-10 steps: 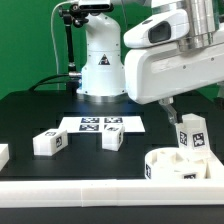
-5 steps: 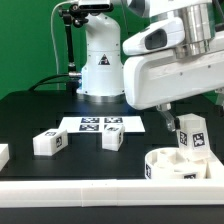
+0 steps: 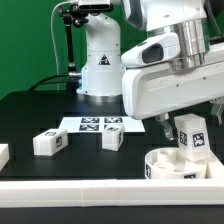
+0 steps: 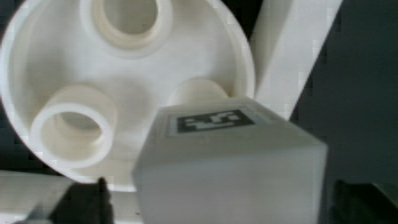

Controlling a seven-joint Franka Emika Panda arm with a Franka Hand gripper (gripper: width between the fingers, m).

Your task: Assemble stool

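The stool's round white seat point(image 3: 166, 167) lies at the front on the exterior view's right, with socket holes point(image 4: 75, 128) in its upper face. One white tagged leg point(image 3: 190, 136) stands upright on it. My gripper point(image 3: 183, 124) has come down over that leg and is open. Its dark fingers point(image 4: 84, 203) stand on either side of the leg point(image 4: 222, 170) with a narrow gap on each side. Two more tagged legs lie loose on the black table, one point(image 3: 50, 142) at the left and one point(image 3: 113, 138) near the middle.
The marker board point(image 3: 100, 125) lies flat behind the loose legs. Another white part point(image 3: 3, 154) shows at the exterior view's left edge. A white rail point(image 3: 70, 190) runs along the table's front. The arm's base point(image 3: 98, 60) stands at the back.
My hand has come down and forward over the upright leg, so its fingers now straddle it. The leg, seat and loose legs have not moved.
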